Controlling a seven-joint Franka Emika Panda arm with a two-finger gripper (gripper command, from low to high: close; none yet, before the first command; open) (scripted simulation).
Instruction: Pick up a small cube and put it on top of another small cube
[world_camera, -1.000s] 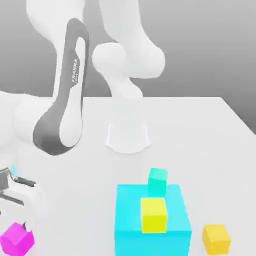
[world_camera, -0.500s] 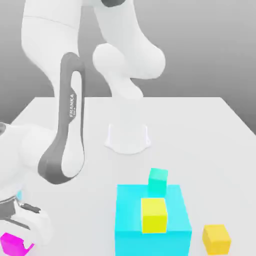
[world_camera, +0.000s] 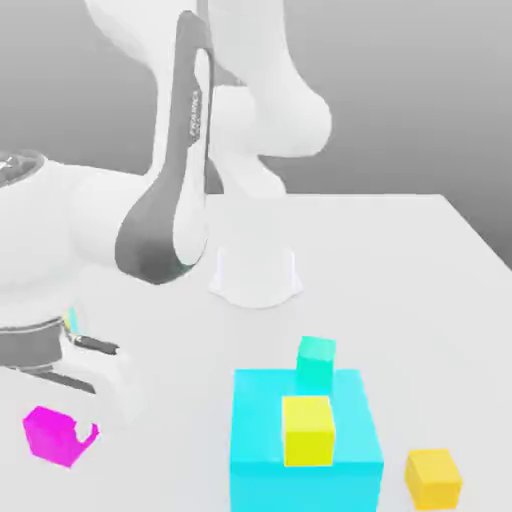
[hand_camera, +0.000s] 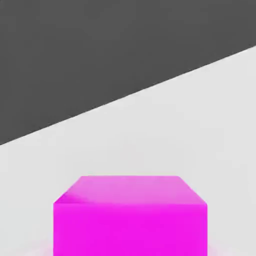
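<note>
Step in hand: carrying the magenta cube (world_camera: 55, 436) toward a stacking spot — judged from the cube being in the grip while nothing is stacked by it yet.
Gripper (world_camera: 75, 440): clenched on the magenta cube, at the lower left of the exterior view; a pale fingertip shows against the cube's right face.
Magenta cube, place: lower left of the exterior frame, tilted, apparently lifted off the white table (world_camera: 400, 260); in the hand view it sits close in front of the camera with the table surface beyond it.
Possible targets: a yellow cube (world_camera: 307, 430) resting on the big cyan block (world_camera: 305, 475) at lower centre; a teal cube (world_camera: 316, 362) at that block's far edge; a second yellow cube (world_camera: 434, 477) alone on the table at lower right.
Which target: cannot tell from these views — the task names only another small cube.
Doing it well: keep the grip firm and the cube level during the traverse; travel high enough to pass over the cyan block and whatever sits on it.
Alignment: bring the cube squarely above the chosen cube's top face, edges matched, before lowering.
Release: lower until the faces meet, then part the fingers without dragging sideways.
Risk: an off-centre drop could tip the stack or nudge the cube below.
</note>
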